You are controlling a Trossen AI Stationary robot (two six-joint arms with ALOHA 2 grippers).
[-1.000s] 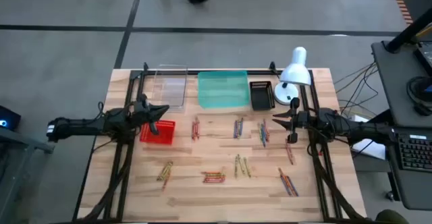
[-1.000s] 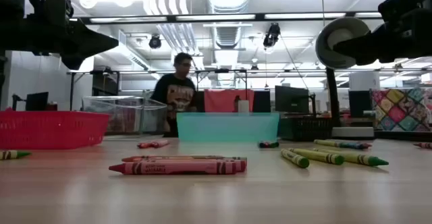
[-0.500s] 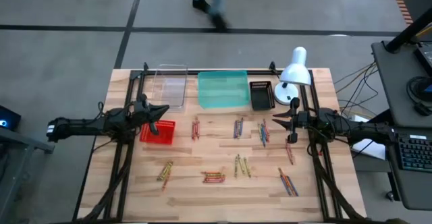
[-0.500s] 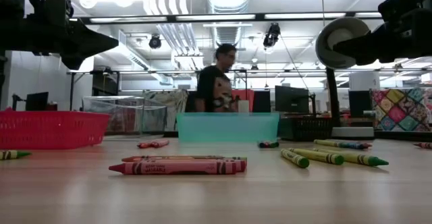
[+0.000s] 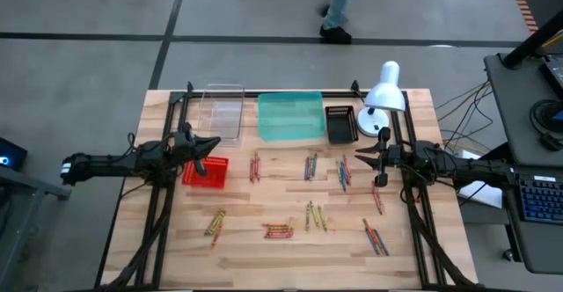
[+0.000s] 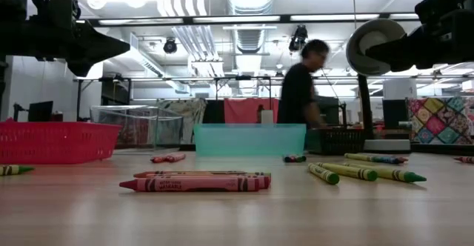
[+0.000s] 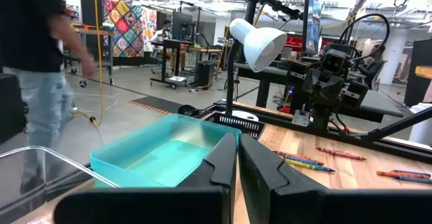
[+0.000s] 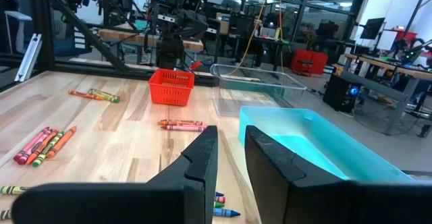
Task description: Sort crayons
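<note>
While both arms hang idle above the bench [image 5: 290, 252], one at each side edge, nothing held. Scattered in small bunches over the middle and front: crayons [image 5: 279, 231], mostly lying back to front, the red-orange bunch crosswise. Left gripper [image 5: 208, 145], jaws pressed together, over the red basket [image 5: 205, 174] by the left edge. Right gripper [image 5: 364, 157], jaws slightly spread and empty, near the right edge, likely nearer the blue bunch [image 5: 343, 174] just inward and frontward.

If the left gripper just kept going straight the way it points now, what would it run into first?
Probably nothing on the table: the shut left gripper hovers, aimed across above the teal tray. Farther along that line stands the right arm's gripper; depth is hard to judge.
</note>
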